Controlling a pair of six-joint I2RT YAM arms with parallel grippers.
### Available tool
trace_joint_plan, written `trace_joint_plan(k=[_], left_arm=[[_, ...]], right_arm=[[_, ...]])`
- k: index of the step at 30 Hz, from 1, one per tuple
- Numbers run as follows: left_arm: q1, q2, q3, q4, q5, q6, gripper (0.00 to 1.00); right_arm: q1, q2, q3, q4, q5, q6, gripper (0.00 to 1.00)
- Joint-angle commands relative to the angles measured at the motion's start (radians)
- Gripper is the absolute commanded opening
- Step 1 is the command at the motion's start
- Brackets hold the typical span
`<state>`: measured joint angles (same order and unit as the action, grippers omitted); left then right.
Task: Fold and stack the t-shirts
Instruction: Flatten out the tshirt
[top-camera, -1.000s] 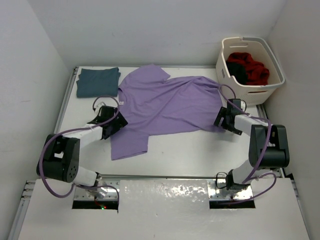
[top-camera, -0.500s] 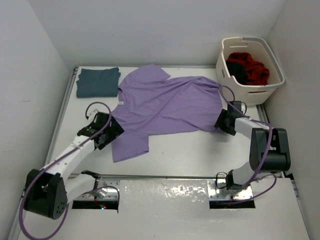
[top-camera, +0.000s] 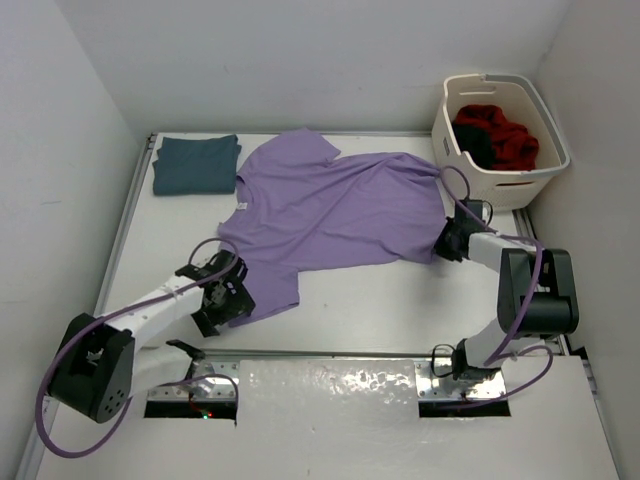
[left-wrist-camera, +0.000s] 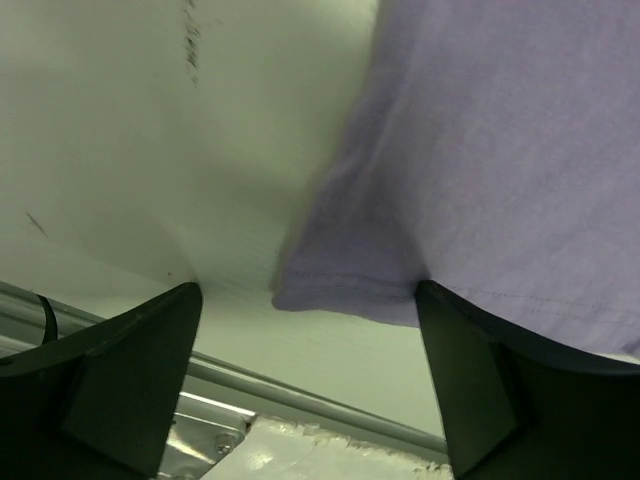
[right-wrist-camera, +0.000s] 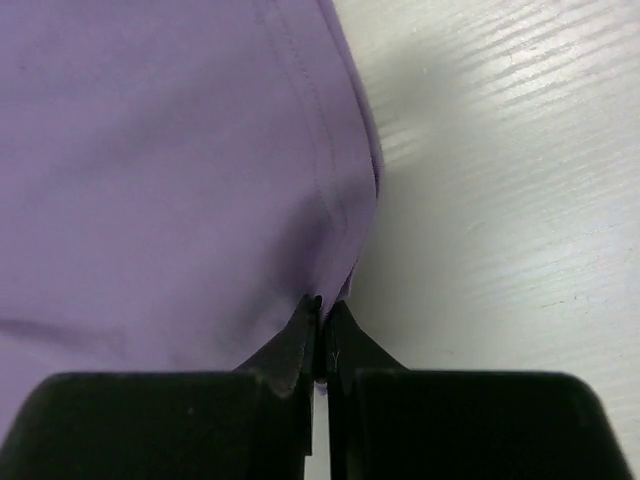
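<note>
Lavender t-shirt (top-camera: 330, 215): spread flat on the counter (top-camera: 400, 290).
- Right wrist view alone shows the right gripper (right-wrist-camera: 320, 312) pinched shut on its right hem.
- Left wrist view shows the left gripper (left-wrist-camera: 308, 300) gaping wide astride its near-left corner, holding nothing.

Teal t-shirt (top-camera: 195, 163): folded, far-left of it.

Basket (top-camera: 490, 178), far-right of it: holds red t-shirt (top-camera: 510, 140) and black t-shirt (top-camera: 478, 145).

Change: left gripper has moved nearer along the hem; right gripper has closed.

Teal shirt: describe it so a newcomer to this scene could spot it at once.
Start at the white table and go to its far left corner, across from the cream basket. The teal shirt lies there, beside the spread purple shirt. It alone is folded into a neat rectangle.
</note>
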<state>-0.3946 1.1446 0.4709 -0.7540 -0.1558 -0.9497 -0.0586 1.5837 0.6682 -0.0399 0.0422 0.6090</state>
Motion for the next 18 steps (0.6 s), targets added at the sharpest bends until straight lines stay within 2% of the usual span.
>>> trace_joint_plan(k=[1,4,5,7,8,9,16,18], left_arm=[[-0.043,0.021,-0.055,0.051,0.097,-0.043,0.84],[-0.052,0.052,-0.066,0.073,0.102,-0.029,0.59],[-0.052,0.063,-0.055,0.074,0.096,-0.026,0.44],[-0.052,0.095,-0.041,0.074,0.067,-0.02,0.25],[-0.052,0.102,-0.031,0.076,0.059,-0.017,0.08],[-0.052,0.113,-0.025,0.076,0.042,-0.012,0.01],[-0.052,0.099,0.04,0.067,-0.016,0.022,0.0],[-0.05,0.09,0.043,0.073,-0.027,0.022,0.0]], right_arm=[[-0.003,-0.016,0.103,-0.038,-0.038,-0.006,0.0],[-0.004,-0.021,0.195,-0.162,-0.038,-0.029,0.0],[-0.003,-0.024,0.209,-0.179,-0.038,-0.029,0.0],[-0.003,-0.021,0.249,-0.218,-0.019,-0.023,0.0],[-0.003,-0.01,0.266,-0.238,-0.012,-0.023,0.0],[-0.001,-0.002,0.28,-0.248,-0.007,-0.023,0.0],[0.011,0.102,0.406,-0.241,-0.027,-0.017,0.04],[0.028,0.148,0.459,-0.238,-0.018,-0.026,0.1]])
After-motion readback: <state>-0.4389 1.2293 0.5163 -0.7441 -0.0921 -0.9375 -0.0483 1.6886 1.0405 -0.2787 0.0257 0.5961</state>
